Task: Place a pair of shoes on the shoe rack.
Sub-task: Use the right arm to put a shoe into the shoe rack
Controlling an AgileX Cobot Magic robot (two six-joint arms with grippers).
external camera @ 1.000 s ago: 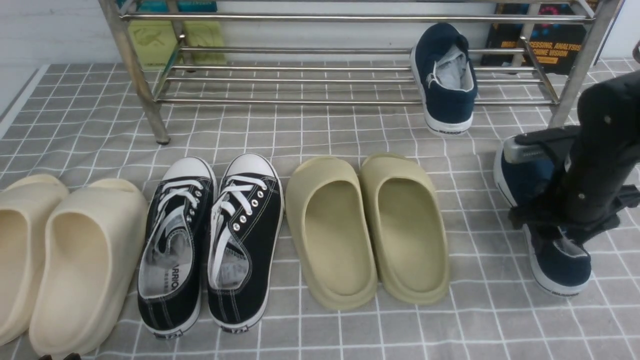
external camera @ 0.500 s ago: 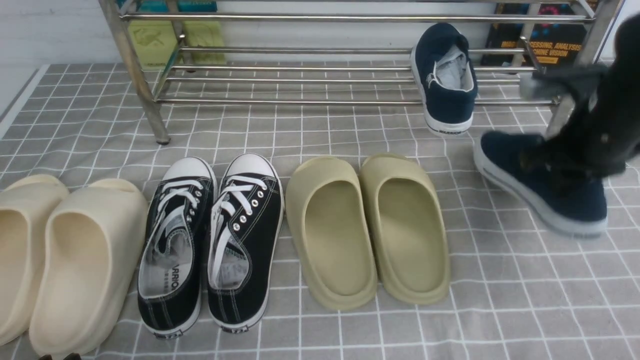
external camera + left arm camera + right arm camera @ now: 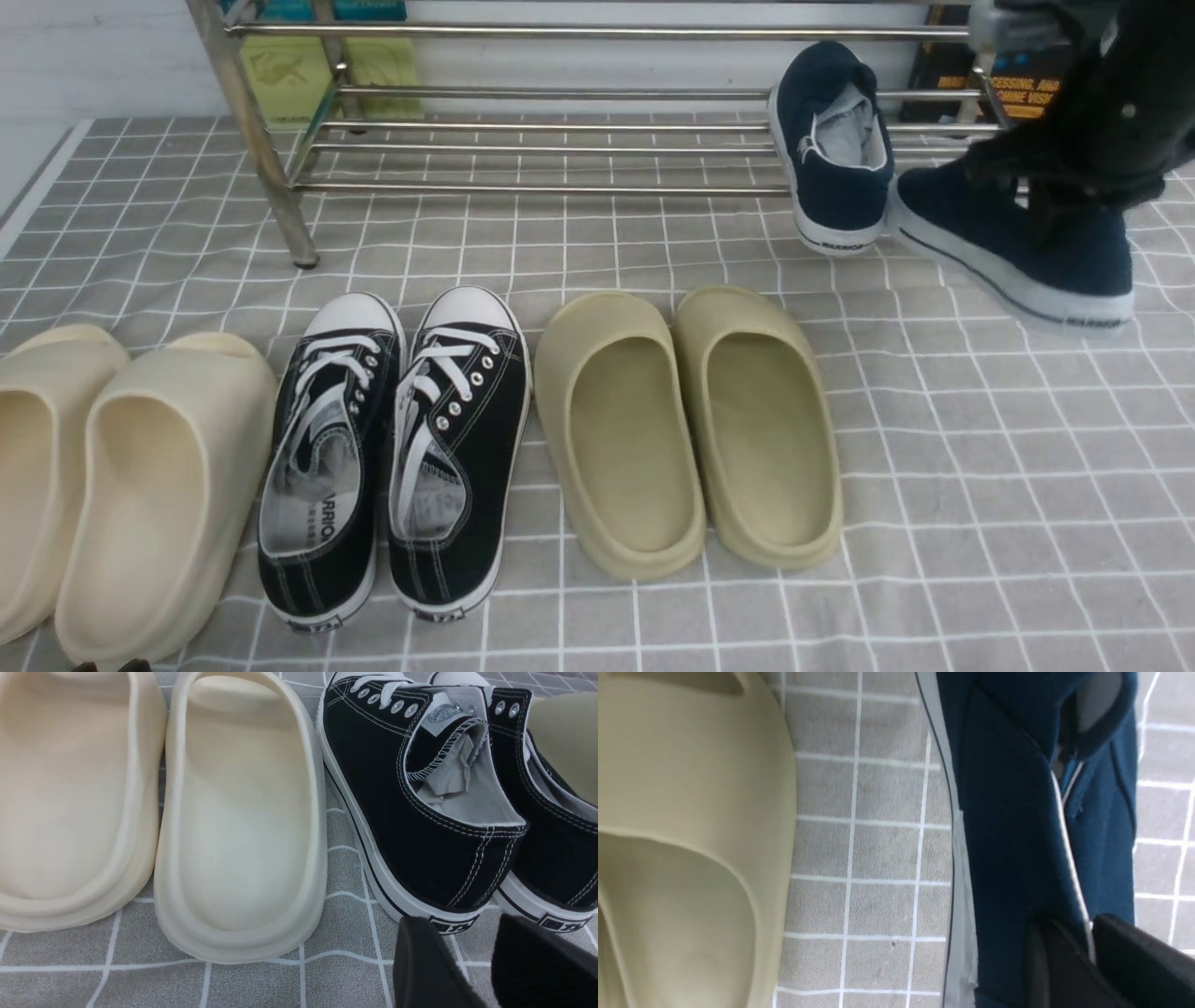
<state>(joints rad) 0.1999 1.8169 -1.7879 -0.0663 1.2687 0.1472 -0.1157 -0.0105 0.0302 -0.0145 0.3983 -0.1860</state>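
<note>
One navy slip-on shoe (image 3: 836,140) rests on the lower bars of the silver shoe rack (image 3: 560,33), its heel hanging over the front bar. The other navy shoe (image 3: 1008,243) hangs in the air just right of it, toe toward the rack, with my right gripper (image 3: 1055,182) shut on its collar. In the right wrist view the right gripper (image 3: 1087,933) pinches the shoe's (image 3: 1008,835) blue side wall between both fingers. My left gripper (image 3: 462,926) stands open low behind the black sneakers, with nothing between its fingers.
On the grey checked cloth (image 3: 980,485) lie cream slides (image 3: 140,485), black lace-up sneakers (image 3: 392,448) and olive slides (image 3: 691,429) in a row. Books stand behind the rack at the right (image 3: 1027,84). The rack's right leg is behind my right arm.
My right gripper closed on the navy shoe, lifted it off the cloth and carried it up and forward to beside the shoe on the rack. The left arm has not moved.
</note>
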